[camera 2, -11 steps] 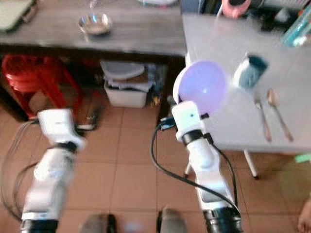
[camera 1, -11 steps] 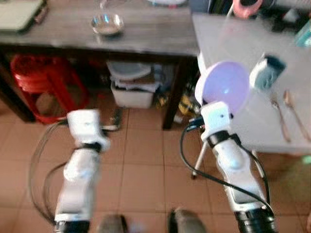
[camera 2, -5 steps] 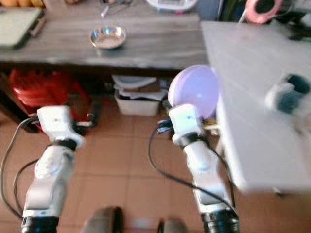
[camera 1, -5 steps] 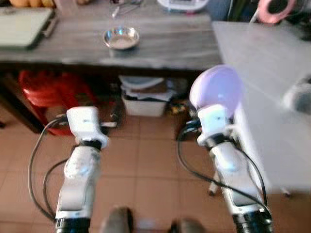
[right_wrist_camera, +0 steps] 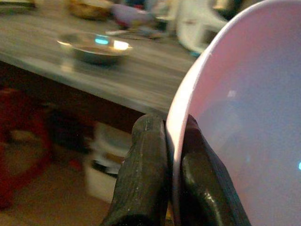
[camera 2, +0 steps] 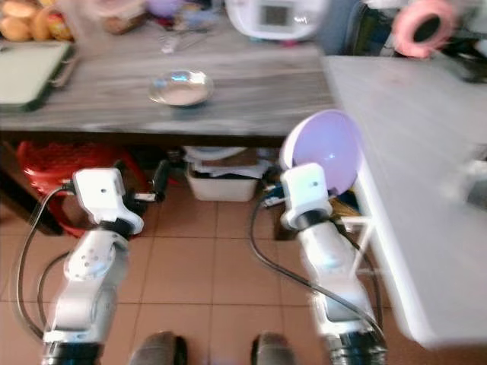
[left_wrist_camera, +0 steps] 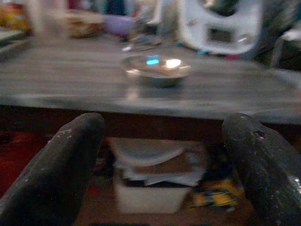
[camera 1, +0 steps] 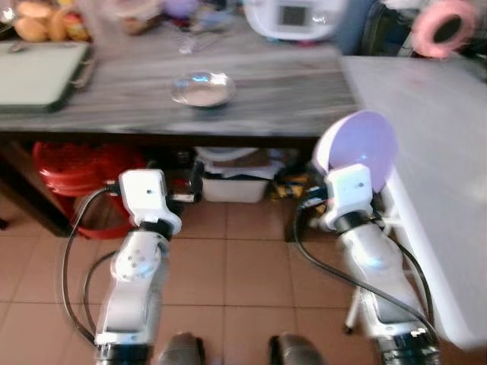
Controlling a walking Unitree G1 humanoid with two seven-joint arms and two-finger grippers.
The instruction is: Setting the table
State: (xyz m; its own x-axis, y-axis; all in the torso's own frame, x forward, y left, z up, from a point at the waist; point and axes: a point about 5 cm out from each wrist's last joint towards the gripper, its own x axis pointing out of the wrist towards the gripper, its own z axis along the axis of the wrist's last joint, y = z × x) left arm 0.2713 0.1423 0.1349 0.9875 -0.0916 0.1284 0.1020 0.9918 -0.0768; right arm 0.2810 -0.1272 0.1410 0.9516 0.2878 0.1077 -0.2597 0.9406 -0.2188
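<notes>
Lilac round plastic plate (camera 1: 358,148) is held on edge in your right gripper (right_wrist_camera: 173,155), rim pinched between both black fingers (right_wrist_camera: 148,155), dish face towards you. It hangs in the air just beside the left edge of the white table on your right, not yet over the top. Your left gripper (left_wrist_camera: 162,165) is spread wide and empty, pointing at the grey wooden counter (camera 1: 228,106) with its small steel bowl (camera 1: 202,88).

Change noted: against the frame a second ago, your view has swung left. The cup and cutlery then visible on the white table have left the picture, and the counter, cutting board (camera 1: 38,65) and white appliance (camera 1: 293,15) now show more fully. The grip on the plate reads unchanged. Judgement: you are facing away from the place setting, so laying the plate is not imminent.
</notes>
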